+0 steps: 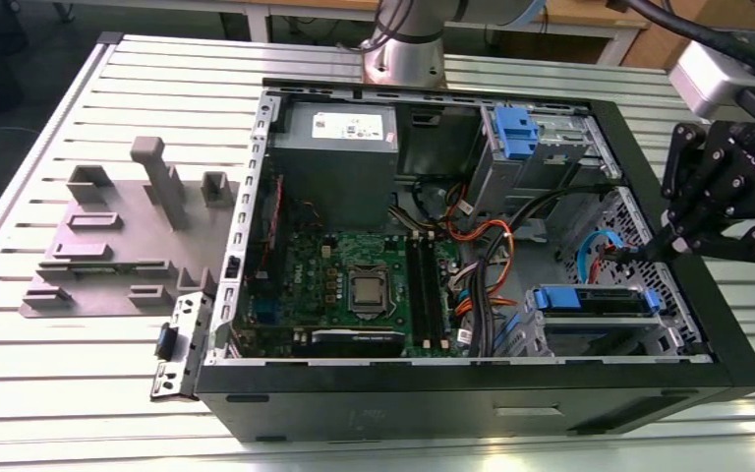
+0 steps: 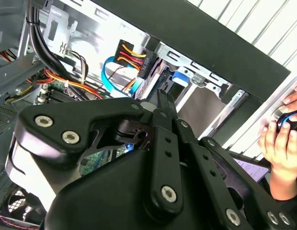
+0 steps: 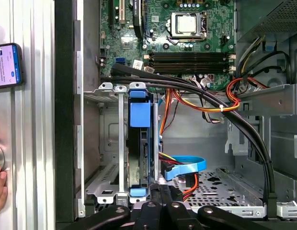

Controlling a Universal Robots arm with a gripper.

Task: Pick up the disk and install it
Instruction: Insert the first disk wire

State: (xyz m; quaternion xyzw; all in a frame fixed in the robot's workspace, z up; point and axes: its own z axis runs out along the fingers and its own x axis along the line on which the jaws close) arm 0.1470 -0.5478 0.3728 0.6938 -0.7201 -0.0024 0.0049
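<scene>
A slatted aluminium table point(image 1: 63, 393) carries the work, with wooden benches and dark floor beyond the far side of the open computer case point(image 1: 483, 413). The case lies on its side with its cover off. Outside it, on the exterior view's left, sits 1 grey slotted stand point(image 1: 115, 246), holding nothing. Over the case's drive-cage corner hangs the gripper point(image 1: 643, 252), its 2 fingers drawn narrow with nothing between them, tips pointing into the case, as both wrist views show point(image 2: 162, 98) point(image 3: 160, 192). The disk point(image 3: 139, 158) stands on edge inside the case, seated between the metal walls of the lower drive cage, its blue carrier rails at both ends; in the exterior view it lies just inside the case's near wall point(image 1: 594, 300). By my judgement the pick is done and the install is at its seating stage. That calls for a line square to the cage rails and clearance from the orange and blue cables point(image 3: 187, 167) just beside the disk. Outside the case wall lie 1 phone point(image 3: 7, 64) and a person's hand point(image 2: 282, 139).
</scene>
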